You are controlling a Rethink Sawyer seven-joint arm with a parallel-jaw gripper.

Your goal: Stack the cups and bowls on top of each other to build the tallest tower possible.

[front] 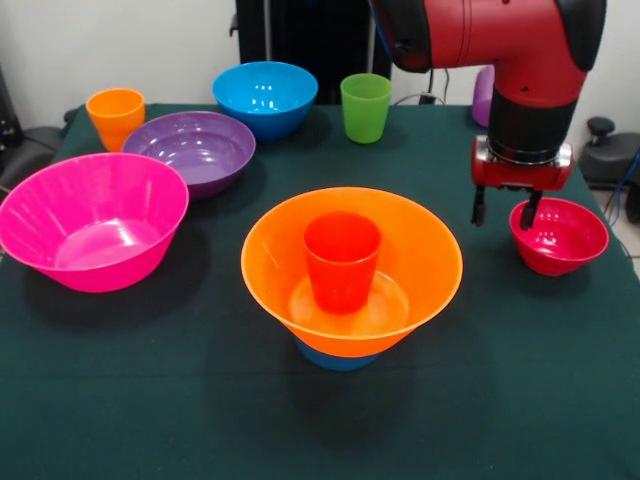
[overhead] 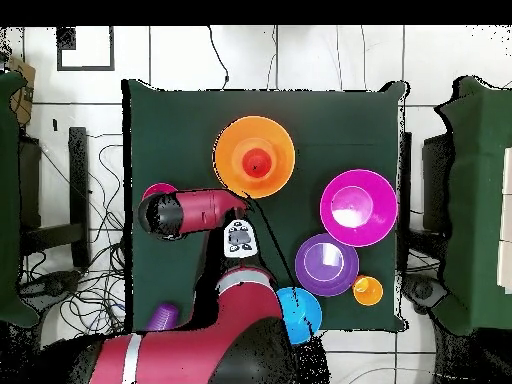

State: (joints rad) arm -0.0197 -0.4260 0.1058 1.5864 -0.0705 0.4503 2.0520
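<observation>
At the middle of the front view stood the tower (front: 352,275): the small light-blue bowl (front: 335,357) peeked out as its base, the large orange bowl (front: 400,240) sat upon it, and the red-orange cup (front: 342,258) stood upright inside. Three pieces up, I judged, and seven left on the green table (front: 150,400).

To the right of the frame the gripper (front: 503,213) hung by the small red bowl (front: 560,236), its two black fingers (front: 527,214) spread and empty, one just at the bowl's far rim; whether it touched, I could not tell.

Spare pieces filled the left and top: the large pink bowl (front: 92,220) at left, the medium purple bowl (front: 190,150) behind it, the yellow-orange cup (front: 115,115) at upper left, the medium blue bowl (front: 265,97) and green cup (front: 365,107) along the top. From overhead the purple cup (overhead: 165,317) lay at lower left, beside the arm.

Everything looked glossy, thin plastic, the cups translucent.
</observation>
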